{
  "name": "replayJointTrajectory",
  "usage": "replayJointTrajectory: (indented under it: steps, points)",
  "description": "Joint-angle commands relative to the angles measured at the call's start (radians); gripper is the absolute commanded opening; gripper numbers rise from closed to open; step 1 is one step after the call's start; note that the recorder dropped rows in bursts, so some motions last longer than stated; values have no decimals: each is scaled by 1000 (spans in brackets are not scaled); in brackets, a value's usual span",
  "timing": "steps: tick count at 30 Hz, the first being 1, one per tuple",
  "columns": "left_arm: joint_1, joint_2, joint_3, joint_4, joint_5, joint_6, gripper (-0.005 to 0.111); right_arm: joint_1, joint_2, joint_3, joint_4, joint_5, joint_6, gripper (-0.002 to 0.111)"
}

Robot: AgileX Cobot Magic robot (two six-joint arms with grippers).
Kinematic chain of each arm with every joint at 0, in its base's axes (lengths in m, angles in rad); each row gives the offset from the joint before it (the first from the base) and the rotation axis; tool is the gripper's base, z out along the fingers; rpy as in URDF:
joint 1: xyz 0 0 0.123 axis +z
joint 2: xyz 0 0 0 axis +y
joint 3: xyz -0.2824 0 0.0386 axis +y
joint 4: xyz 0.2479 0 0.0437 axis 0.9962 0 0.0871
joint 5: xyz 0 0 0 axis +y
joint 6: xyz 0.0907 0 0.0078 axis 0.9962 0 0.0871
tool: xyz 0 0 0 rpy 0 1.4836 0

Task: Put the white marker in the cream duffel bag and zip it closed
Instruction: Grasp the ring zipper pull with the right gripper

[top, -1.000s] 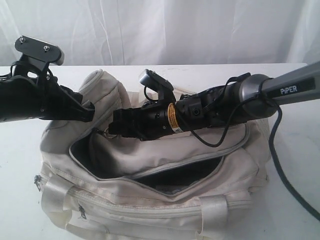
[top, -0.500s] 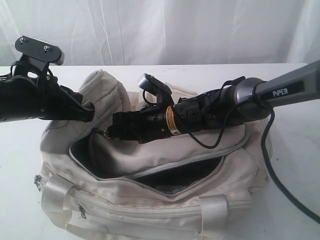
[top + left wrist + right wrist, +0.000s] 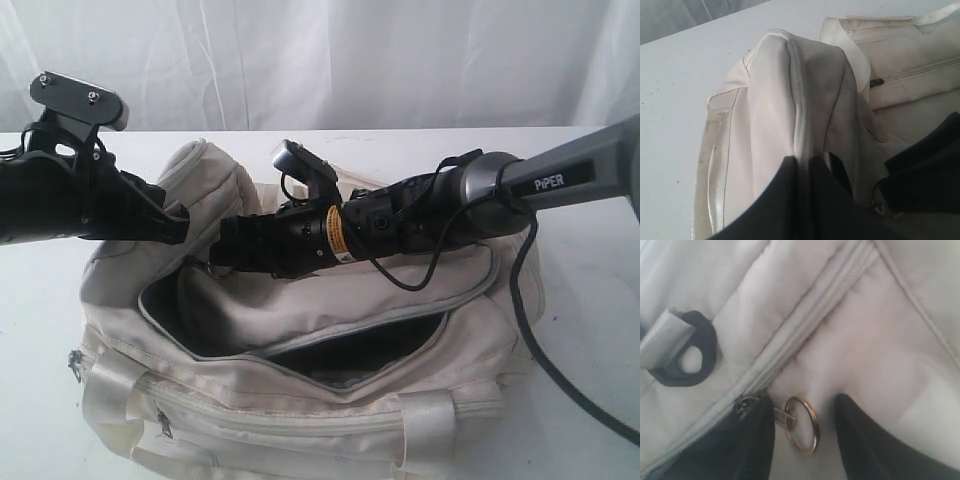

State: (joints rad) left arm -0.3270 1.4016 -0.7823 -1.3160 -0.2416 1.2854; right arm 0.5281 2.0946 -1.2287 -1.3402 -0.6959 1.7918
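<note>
At the right gripper (image 3: 800, 405): jaws well apart, straddling the ring pull (image 3: 801, 426) without pinching it. Just beside the pull, only in that wrist view, a grey zipper (image 3: 805, 325) and a black strap ring (image 3: 705, 342). At the left gripper (image 3: 804, 162): clamped nearly shut on a fold of the bag (image 3: 775, 100) at its end seam, a hold hard to read from the exterior view. In the exterior view, both grippers close together at the bag's upper left. Bag at lower centre on a white table (image 3: 590, 300), main opening gaping, lower edge cut off by the frame. Dark inside; contents not made out.
</note>
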Motion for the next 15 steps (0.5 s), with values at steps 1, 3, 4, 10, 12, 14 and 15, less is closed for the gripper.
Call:
replayJointTrajectory:
  steps: [1, 3, 4, 10, 12, 14, 15]
  points:
    - [2, 1, 2, -17, 26, 2, 0, -11, 1, -7, 6, -28, -8, 36]
    - [2, 1, 2, -17, 26, 2, 0, -11, 1, -7, 6, -52, -8, 30]
    - [2, 1, 2, -17, 26, 2, 0, -11, 1, -7, 6, -73, -8, 26]
    - [2, 1, 2, -17, 26, 2, 0, -11, 1, -7, 6, -162, -8, 7]
    - [2, 1, 2, -17, 26, 2, 0, -11, 1, -7, 6, -184, -8, 4]
    - [2, 1, 2, -17, 28, 2, 0, -11, 1, -7, 6, -218, -8, 2]
    - [2, 1, 2, -17, 28, 2, 0, -11, 1, -7, 6, -245, -8, 2]
